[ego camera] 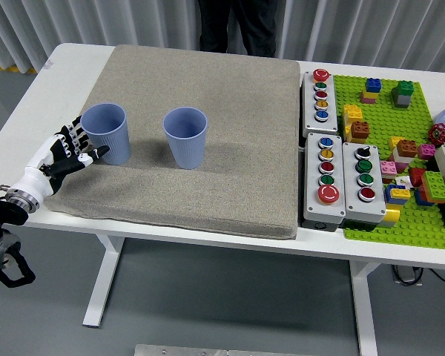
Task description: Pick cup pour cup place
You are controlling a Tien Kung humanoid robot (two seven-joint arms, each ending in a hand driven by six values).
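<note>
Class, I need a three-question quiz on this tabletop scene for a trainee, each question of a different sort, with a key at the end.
1. True or false: the left hand already has its fingers closed around the left blue cup.
2. Multiple choice: what do both blue cups stand on? A) the green brick baseplate B) the grey mat C) the bare white table
3. Fill in: the right blue cup stands ____ and apart from the left one.

Key
1. False: the fingers are spread beside the cup and hold nothing.
2. B
3. upright
</note>
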